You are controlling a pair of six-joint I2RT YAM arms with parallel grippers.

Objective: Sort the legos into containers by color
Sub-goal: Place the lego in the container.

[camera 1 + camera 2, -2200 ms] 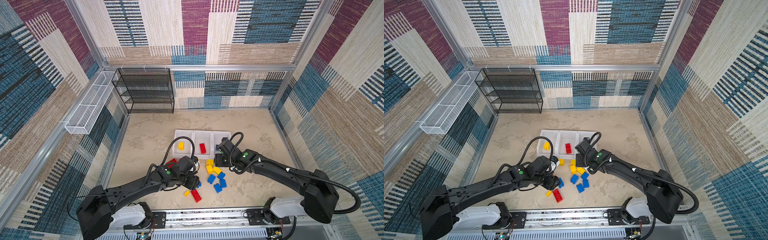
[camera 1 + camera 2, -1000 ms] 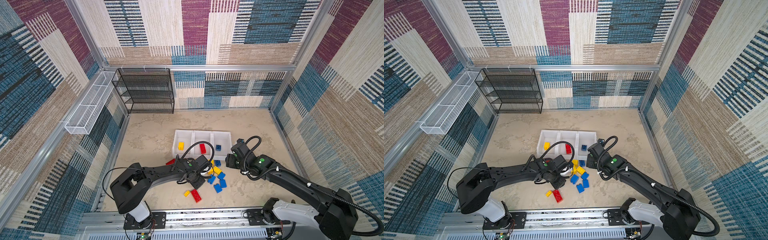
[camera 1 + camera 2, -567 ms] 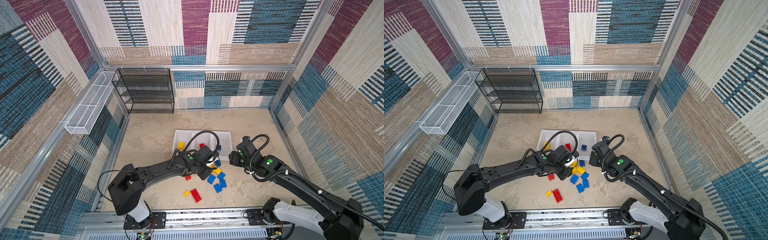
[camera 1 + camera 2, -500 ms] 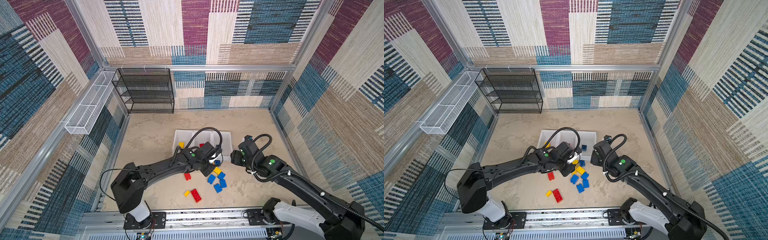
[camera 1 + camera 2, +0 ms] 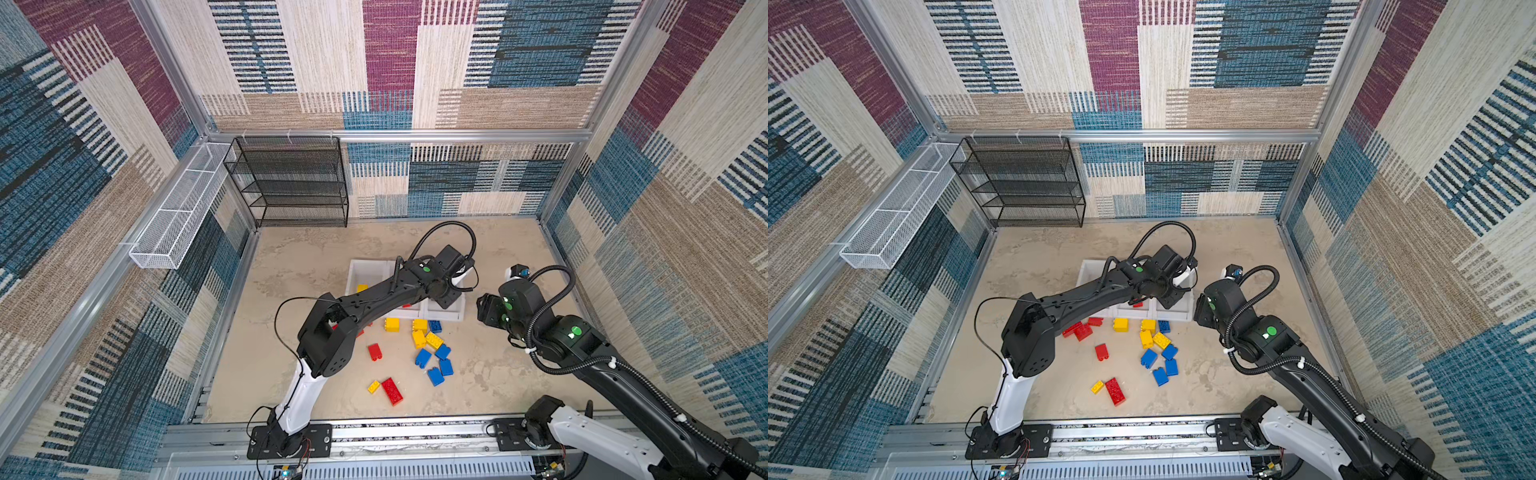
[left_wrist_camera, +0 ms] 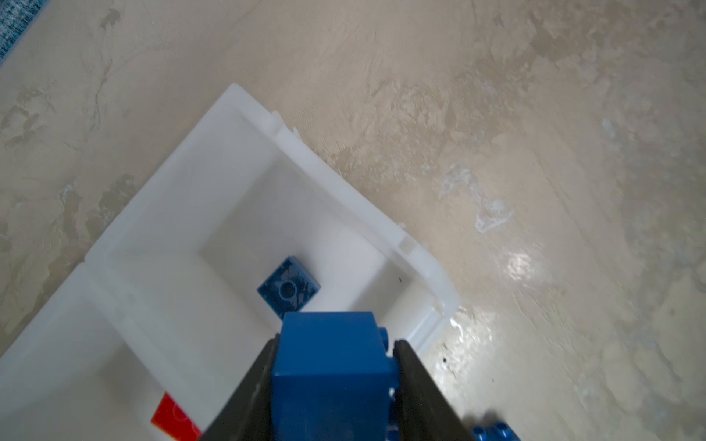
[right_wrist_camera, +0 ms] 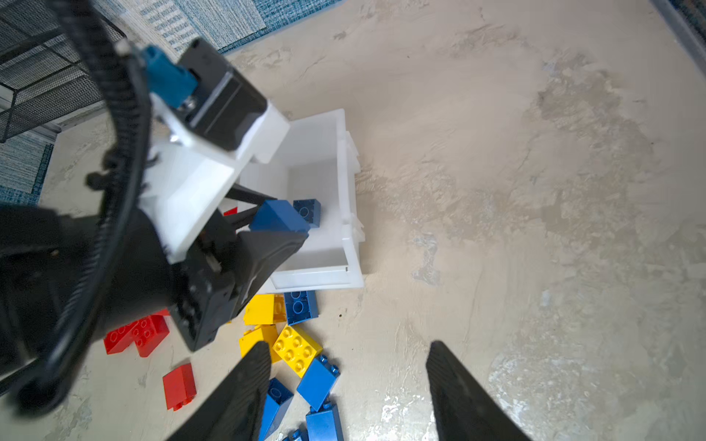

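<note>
Step in hand: placing 1 blue brick. The left gripper [image 6: 336, 341] is clamped on a blue lego brick [image 6: 328, 370], held over the end bin [image 6: 324, 168] of the white 3-bin row [image 5: 352, 276], at the end nearest the right arm.

Next move, as I judge it: spread the jaws so the brick drops inside the walls, then lift clear of the rim.

The right gripper [image 7: 347, 347] stands open and empty, near that same end of the row.

Contents:
- End bin under the left gripper: 1 blue brick [image 6: 288, 292], underside up.
- Middle bin: 1 red brick [image 6: 172, 418] in sight.
- Far end bin: 1 yellow brick [image 5: 362, 287].

The left arm hides much of the row, so these counts may be low. The loose bricks [image 5: 432, 340], in red, yellow and blue, lie on the table just in front of the row's lips.
</note>
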